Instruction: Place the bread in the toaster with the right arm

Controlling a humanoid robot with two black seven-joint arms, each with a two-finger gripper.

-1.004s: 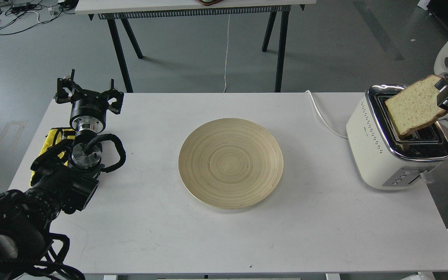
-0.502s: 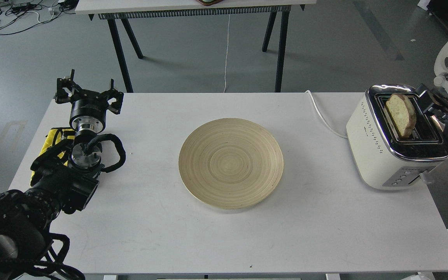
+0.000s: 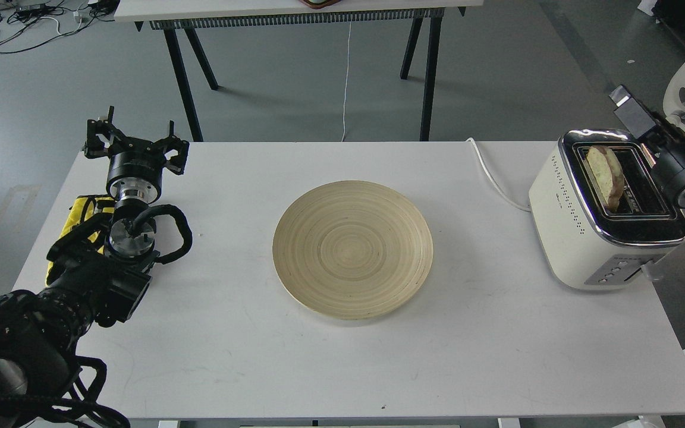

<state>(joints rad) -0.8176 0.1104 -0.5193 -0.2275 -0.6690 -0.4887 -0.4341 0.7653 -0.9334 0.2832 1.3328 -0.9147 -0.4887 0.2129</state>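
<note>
The bread (image 3: 605, 176) stands upright in the left slot of the cream-white toaster (image 3: 580, 232) at the table's right end, with its top half sticking out above the chrome top. My right gripper (image 3: 632, 112) is lifted above and behind the toaster's far right corner. It is clear of the bread, holds nothing, and looks open. My left gripper (image 3: 134, 141) rests at the table's far left edge with its fingers spread, open and empty.
A round wooden plate (image 3: 352, 248) lies in the middle of the white table (image 3: 497, 356). The toaster's white cord (image 3: 494, 178) runs off its back left. A yellow part (image 3: 81, 214) sits beside my left arm. A second table (image 3: 295, 12) stands behind.
A second ago my right gripper held the bread tilted over the toaster. The bread has dropped into the left slot, and the gripper has let go and moved up and back.
</note>
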